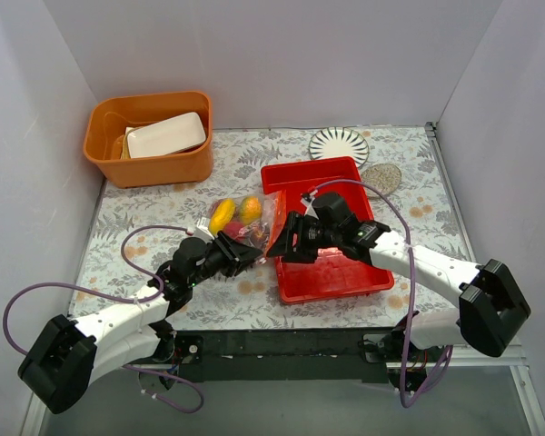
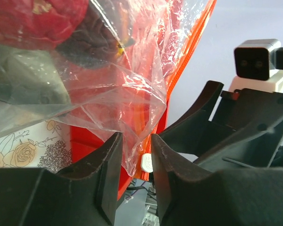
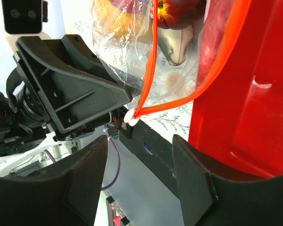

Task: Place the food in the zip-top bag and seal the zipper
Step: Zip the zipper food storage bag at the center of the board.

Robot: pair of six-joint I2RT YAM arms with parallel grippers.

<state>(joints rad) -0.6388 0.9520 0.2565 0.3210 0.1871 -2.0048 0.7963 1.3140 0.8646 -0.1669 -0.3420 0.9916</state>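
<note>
Left end effector [image 2: 134,141] partly open around zip-top bag [image 2: 127,89] corner; right end effector [image 3: 139,146] gaping before zipper [image 3: 151,61]. Food [image 2: 37,19] seemingly bagged; sealing starting, needing a pinch on slider [image 3: 130,117].

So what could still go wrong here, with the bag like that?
1. The left gripper is partly open around a thin corner of the bag by the white slider, so the plastic might slip out.
2. The orange zipper strips spread apart, so the mouth looks unsealed. The toy food could tumble out if the bag tips.
3. The right gripper is open and holds nothing, so there is no backup.
</note>
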